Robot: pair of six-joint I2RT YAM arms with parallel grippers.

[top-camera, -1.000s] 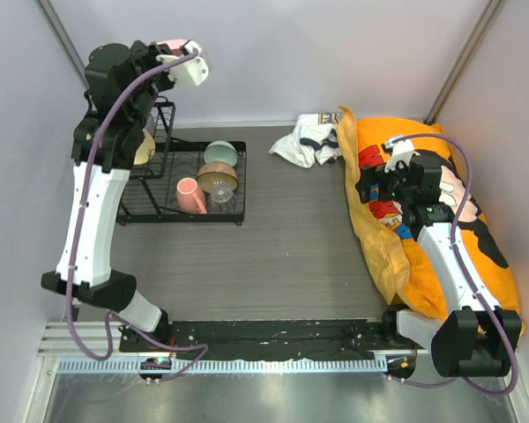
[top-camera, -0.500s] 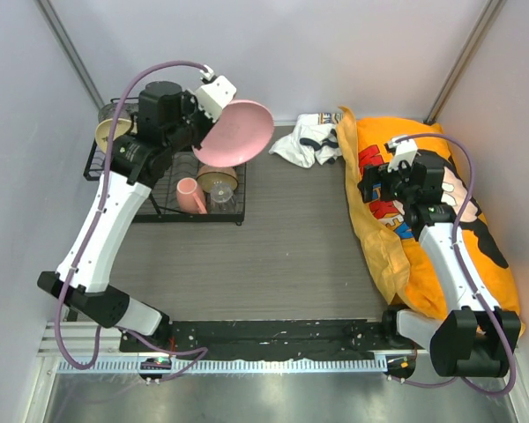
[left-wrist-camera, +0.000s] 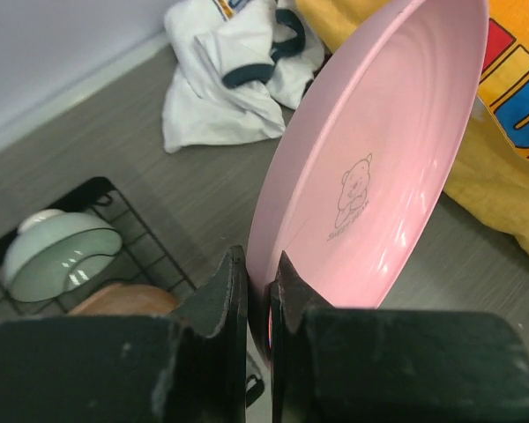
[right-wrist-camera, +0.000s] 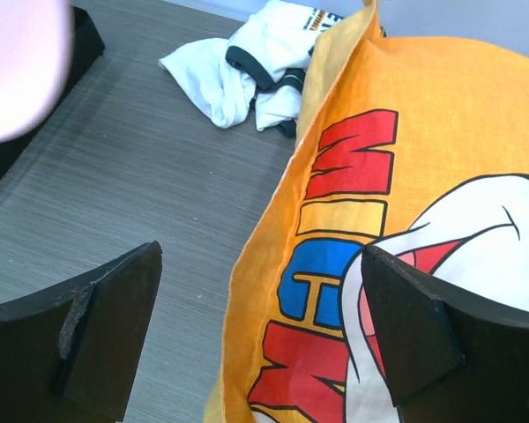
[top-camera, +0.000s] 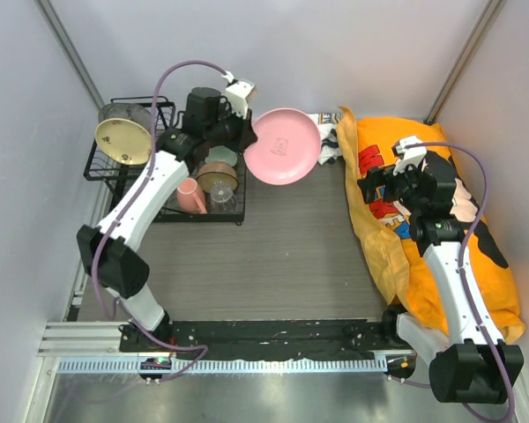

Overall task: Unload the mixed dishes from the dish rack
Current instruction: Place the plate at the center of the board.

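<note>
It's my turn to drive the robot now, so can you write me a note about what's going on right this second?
Left claw: shut on the rim of the pink plate, holding it in the air beside the dish rack.
Right claw: open, empty, over the orange cloth.
Done: plate out of the rack, not yet set down.
Left: tan dish in the upper basket; pink mug, glass cup, mint bowl, brownish bowl on the lower tray.
</note>
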